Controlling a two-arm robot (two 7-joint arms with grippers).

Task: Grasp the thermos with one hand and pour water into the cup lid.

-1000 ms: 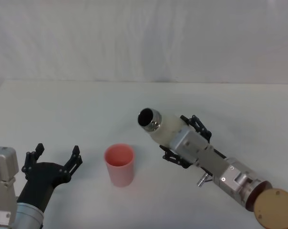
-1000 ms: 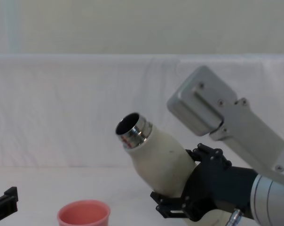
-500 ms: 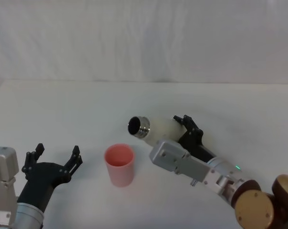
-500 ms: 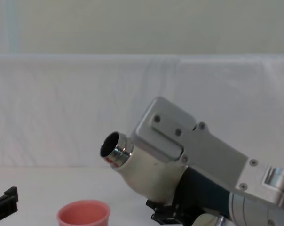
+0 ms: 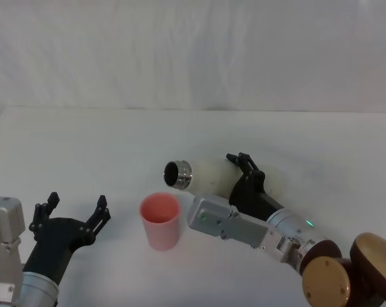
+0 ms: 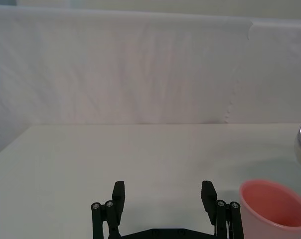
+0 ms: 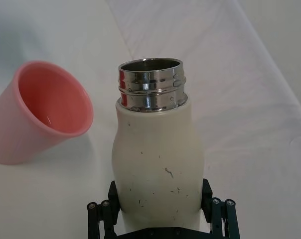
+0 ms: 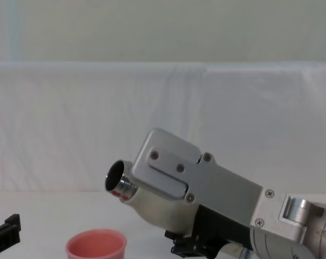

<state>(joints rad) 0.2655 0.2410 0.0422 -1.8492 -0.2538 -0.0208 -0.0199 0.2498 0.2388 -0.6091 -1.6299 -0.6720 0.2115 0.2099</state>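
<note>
- Right tool (image 7: 160, 219) is closed around the lower body of the thermos (image 5: 209, 177); one black finger shows on each side of the cream-white wall in the right wrist view, so the grip looks centred.
- Thermos is tilted far over, nearly lying, with its steel neck (image 5: 178, 173) pointing to the robot's left and standing above and just behind the rim of the pink cup lid (image 5: 160, 220).
- Cup lid stands upright on the bench (image 5: 84, 147), in front of the robot and between the two arms. No stream of water shows at the mouth, and I cannot tell if there is already water inside.
- To do this step well, I think the mouth must come fully over the opening before more tilt is added, because now it seems a little behind the rim and water could fall on the bench.
- Tilt should grow slowly, by wrist rotation only; the cup lid is light and may tip if the neck touches it.
- Left tool (image 5: 70, 215) rests low at the robot's left with its fingers spread wide and holding nothing, well apart from the cup lid.
- Bench is covered in plain white, matte and smooth.
- Behind it hangs a white cloth backdrop (image 5: 193, 51) with soft folds.
</note>
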